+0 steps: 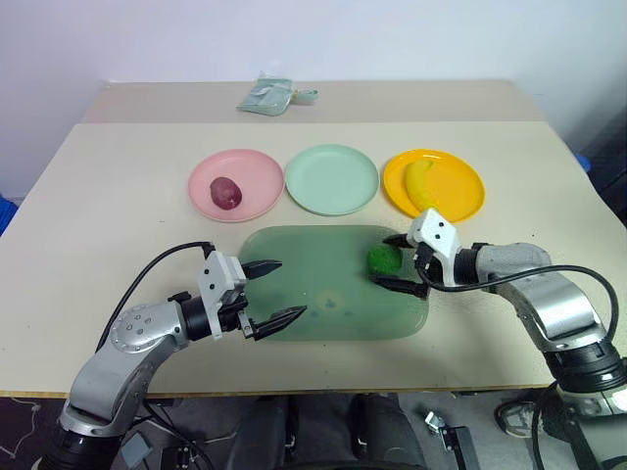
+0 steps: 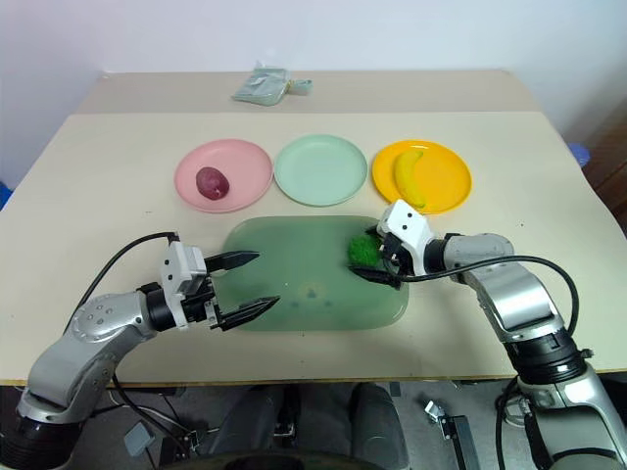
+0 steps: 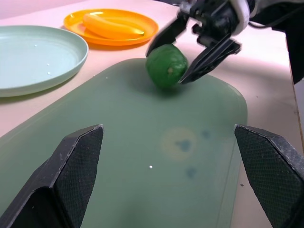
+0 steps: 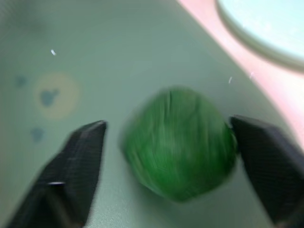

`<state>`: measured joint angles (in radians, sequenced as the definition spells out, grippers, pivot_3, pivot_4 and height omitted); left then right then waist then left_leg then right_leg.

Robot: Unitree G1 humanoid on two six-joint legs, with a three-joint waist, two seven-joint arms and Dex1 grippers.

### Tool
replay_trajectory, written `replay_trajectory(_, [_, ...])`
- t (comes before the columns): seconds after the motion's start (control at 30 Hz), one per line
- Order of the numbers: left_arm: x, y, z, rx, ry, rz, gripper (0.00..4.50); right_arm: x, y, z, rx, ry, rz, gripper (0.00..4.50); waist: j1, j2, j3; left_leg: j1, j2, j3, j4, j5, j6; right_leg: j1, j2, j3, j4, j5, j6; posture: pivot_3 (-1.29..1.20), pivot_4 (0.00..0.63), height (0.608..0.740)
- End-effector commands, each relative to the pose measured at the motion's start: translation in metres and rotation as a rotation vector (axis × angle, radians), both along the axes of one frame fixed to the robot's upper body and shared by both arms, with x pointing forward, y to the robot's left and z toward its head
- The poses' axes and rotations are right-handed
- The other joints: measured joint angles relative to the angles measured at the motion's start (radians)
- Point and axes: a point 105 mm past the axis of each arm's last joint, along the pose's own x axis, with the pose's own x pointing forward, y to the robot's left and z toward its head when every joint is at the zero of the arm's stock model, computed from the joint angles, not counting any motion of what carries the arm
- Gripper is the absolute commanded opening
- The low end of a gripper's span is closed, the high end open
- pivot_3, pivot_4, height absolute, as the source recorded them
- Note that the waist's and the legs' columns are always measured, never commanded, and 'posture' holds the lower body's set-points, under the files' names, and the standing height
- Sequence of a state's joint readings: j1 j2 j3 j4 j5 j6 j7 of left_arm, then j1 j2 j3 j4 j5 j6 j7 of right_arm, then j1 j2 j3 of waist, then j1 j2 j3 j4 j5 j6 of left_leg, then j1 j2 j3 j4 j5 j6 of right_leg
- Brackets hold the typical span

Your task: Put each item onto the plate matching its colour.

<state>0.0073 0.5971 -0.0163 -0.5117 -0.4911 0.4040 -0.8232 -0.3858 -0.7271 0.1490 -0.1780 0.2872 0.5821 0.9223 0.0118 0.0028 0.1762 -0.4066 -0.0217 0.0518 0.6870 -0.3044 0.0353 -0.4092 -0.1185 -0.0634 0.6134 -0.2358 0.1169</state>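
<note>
While the right gripper [image 1: 396, 262] straddled the bumpy dark green toy ball [image 1: 383, 259], its two black fingers stood on either side of the ball with a sliver of gap showing on at least one side in the right wrist view, so the jaws were part-open around it and I could not tell whether they had begun to pinch. The ball sat on the large dull-green rounded-rectangle plastic tray [image 1: 323, 318], near the tray's edge at about two o'clock from its middle. The relation the next move seemed to turn on was this: the pale mint green round shallow plastic plate [image 1: 331, 179] lay at roughly eleven o'clock from the ball, just beyond the tray's far rim, and the right arm was clearly the nearer one. Being round, the ball had no long axis to line up with. The left gripper [image 1: 273, 290] hovered over the tray's edge at about nine o'clock, fingers spread wide and holding nothing, well apart from the ball. The dark red-purple egg-shaped toy fruit [image 1: 225, 192] already lay on the pink round plate [image 1: 257, 180], and the curved yellow toy banana [image 1: 420, 184] on the orange-yellow round plate [image 1: 460, 186], so the ball looked to be the last item unplaced. No brand, label or writing was readable anywhere.
</note>
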Motion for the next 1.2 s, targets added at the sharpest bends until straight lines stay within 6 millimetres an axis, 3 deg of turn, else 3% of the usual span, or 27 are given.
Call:
replay_trajectory(0.03, [-0.003, -0.003, 0.01, -0.011, -0.038, -0.01, 4.5, 0.005, 0.003, 0.01, -0.007, -0.055, 0.005, 2.3, 0.0, 0.0, 0.0, 0.0, 0.0, 0.0, 0.0, 0.0, 0.0, 0.0, 0.0, 0.0, 0.0, 0.0, 0.0, 0.0, 0.15, 0.74])
replay_trajectory(0.13, [-0.002, -0.001, 0.01, -0.013, -0.039, 0.005, 4.5, 0.012, 0.005, 0.015, -0.02, -0.115, -0.001, 2.08, 0.0, 0.0, 0.0, 0.0, 0.0, 0.0, 0.0, 0.0, 0.0, 0.0, 0.0, 0.0, 0.0, 0.0, 0.0, 0.0, 0.15, 0.74])
replay_trajectory(0.27, [0.002, 0.009, 0.011, -0.013, -0.053, 0.068, 4.5, 0.034, 0.025, 0.042, 0.101, -0.208, -0.048, 2.08, -0.005, 0.0, 0.0, 0.0, 0.0, 0.0, 0.0, 0.0, 0.0, 0.0, 0.0, 0.0, 0.0, 0.0, 0.0, 0.0, 0.15, 0.74])
replay_trajectory(0.37, [0.017, 0.03, 0.014, -0.011, -0.103, 0.213, 4.5, 0.072, 0.042, 0.056, 0.179, -0.267, -0.205, 2.08, -0.012, 0.0, 0.0, 0.0, 0.001, 0.0, -0.001, 0.001, -0.002, -0.001, 0.001, 0.0, 0.001, 0.0, 0.0, 0.0, 0.15, 0.74])
replay_trajectory(0.47, [0.033, 0.055, 0.013, 0.025, -0.157, 0.372, 4.5, 0.111, 0.056, 0.058, 0.22, -0.263, -0.394, 2.08, -0.023, 0.0, 0.0, 0.0, 0.0, 0.0, -0.001, 0.002, -0.003, -0.001, 0.001, 0.0, 0.002, 0.0, 0.0, 0.0, 0.15, 0.74])
replay_trajectory(0.6, [0.036, 0.065, 0.018, -0.01, -0.194, 0.472, 4.5, 0.131, 0.085, 0.054, 0.249, -0.274, -0.44, 2.08, -0.023, 0.0, 0.0, -0.002, 0.0, -0.001, -0.002, 0.002, -0.003, -0.002, 0.002, -0.001, 0.003, 0.0, 0.0, 0.0, 0.15, 0.74])
replay_trajectory(0.63, [0.036, 0.065, 0.018, -0.016, -0.199, 0.487, 4.5, 0.132, 0.091, 0.055, 0.269, -0.269, -0.429, 2.08, -0.023, 0.0, 0.0, -0.002, -0.001, -0.001, -0.003, 0.001, -0.002, -0.002, 0.002, -0.001, 0.002, 0.0, 0.0, 0.0, 0.15, 0.74])
replay_trajectory(0.8, [0.031, 0.063, 0.014, -0.03, -0.194, 0.532, 4.5, 0.13, 0.094, 0.068, 0.303, -0.355, -0.386, 4.45, -0.027, 0.001, 0.0, -0.002, -0.001, -0.001, -0.003, 0.001, -0.002, -0.002, 0.002, -0.001, 0.002, 0.0, 0.0, 0.0, 0.15, 0.74])
replay_trajectory(0.93, [0.028, 0.061, 0.012, -0.032, -0.188, 0.544, 4.5, 0.119, 0.086, 0.077, 0.315, -0.435, -0.318, 4.45, -0.028, 0.001, 0.0, -0.001, 0.0, -0.001, -0.003, 0.002, -0.003, -0.002, 0.002, -0.001, 0.003, 0.0, 0.0, 0.0, 0.15, 0.74])
replay_trajectory(1.0, [0.028, 0.07, 0.011, -0.032, -0.184, 0.578, 4.5, 0.105, 0.073, 0.077, 0.269, -0.479, -0.238, 4.45, -0.025, 0.001, 0.0, -0.001, 0.0, -0.001, -0.003, 0.002, -0.003, -0.002, 0.002, -0.001, 0.002, 0.0, 0.0, 0.0, 0.15, 0.74])
replay_trajectory(1.1, [0.026, 0.091, 0.009, -0.028, -0.177, 0.641, 4.5, 0.075, 0.041, 0.071, 0.268, -0.423, -0.11, 4.45, -0.02, 0.001, 0.0, -0.002, -0.001, -0.002, -0.003, 0.001, -0.003, -0.001, 0.002, -0.001, 0.001, 0.0, 0.0, 0.0, 0.15, 0.74])
replay_trajectory(1.2, [0.02, 0.114, 0.006, 0.005, -0.164, 0.692, 4.5, 0.053, -0.002, 0.058, 0.231, -0.36, -0.111, 4.45, -0.022, 0.001, 0.0, -0.001, 0.0, -0.002, -0.003, 0.001, -0.002, 0.0, 0.002, -0.002, 0.001, 0.0, 0.0, 0.0, 0.15, 0.74])
